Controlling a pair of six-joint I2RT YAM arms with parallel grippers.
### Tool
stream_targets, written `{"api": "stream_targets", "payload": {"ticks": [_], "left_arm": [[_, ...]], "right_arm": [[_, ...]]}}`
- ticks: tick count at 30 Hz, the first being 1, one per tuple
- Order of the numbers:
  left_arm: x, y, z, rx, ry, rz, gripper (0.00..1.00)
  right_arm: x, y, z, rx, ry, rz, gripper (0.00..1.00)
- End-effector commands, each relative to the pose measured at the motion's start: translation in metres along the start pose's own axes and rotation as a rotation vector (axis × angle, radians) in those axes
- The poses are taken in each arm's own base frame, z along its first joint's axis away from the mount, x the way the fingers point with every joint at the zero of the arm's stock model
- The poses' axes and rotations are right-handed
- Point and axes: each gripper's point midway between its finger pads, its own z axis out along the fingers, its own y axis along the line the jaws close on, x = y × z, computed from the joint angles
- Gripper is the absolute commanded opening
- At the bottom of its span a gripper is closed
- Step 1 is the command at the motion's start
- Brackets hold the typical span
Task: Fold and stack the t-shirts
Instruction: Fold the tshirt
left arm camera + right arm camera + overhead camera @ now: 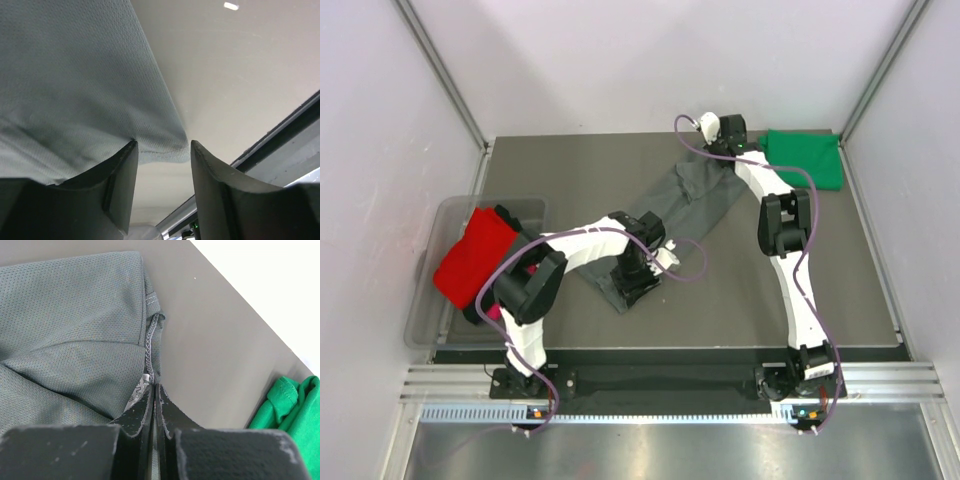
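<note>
A dark grey t-shirt (pixel 675 205) lies stretched in a diagonal strip across the middle of the table. My right gripper (pixel 718 152) is shut on its far end; the right wrist view shows the gripper (pixel 155 386) pinching the seamed edge beside a white label (pixel 140 390). My left gripper (pixel 655 262) is at the shirt's near end. In the left wrist view it (pixel 162 145) is open, with a corner of the grey fabric (pixel 75 85) resting at the fingertips. A folded bright green t-shirt (pixel 807 156) lies at the far right corner, also in the right wrist view (pixel 295 410).
A clear plastic tub (pixel 432 300) stands at the left edge of the table, holding a red t-shirt (pixel 472 252) with a bit of magenta (pixel 494 312) under it. Purple cables trail from both arms. White walls close the table in.
</note>
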Motion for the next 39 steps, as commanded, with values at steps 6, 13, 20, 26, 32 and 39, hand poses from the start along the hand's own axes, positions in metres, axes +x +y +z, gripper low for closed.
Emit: {"api": "stream_targets", "payload": {"ticks": [6, 13, 20, 26, 32, 39], "left_arm": [[-0.002, -0.010, 0.003, -0.017, 0.013, 0.033, 0.42], [0.008, -0.025, 0.015, -0.020, 0.076, 0.078, 0.26], [0.013, -0.018, 0.028, -0.076, 0.125, 0.079, 0.25], [0.012, -0.014, 0.029, -0.104, 0.133, 0.084, 0.25], [0.016, -0.013, 0.036, -0.111, 0.157, 0.088, 0.00], [0.014, -0.027, 0.031, -0.063, 0.148, 0.114, 0.00]], "right_arm": [[-0.020, -0.007, -0.002, 0.035, -0.059, -0.009, 0.00], [-0.021, -0.008, -0.002, 0.038, -0.063, -0.016, 0.00], [-0.022, -0.008, -0.002, 0.040, -0.066, -0.016, 0.00], [-0.021, -0.007, -0.003, 0.036, -0.063, -0.015, 0.00], [-0.019, -0.005, -0.004, 0.026, -0.060, -0.010, 0.00], [-0.015, -0.006, -0.006, 0.026, -0.052, -0.006, 0.00]]}}
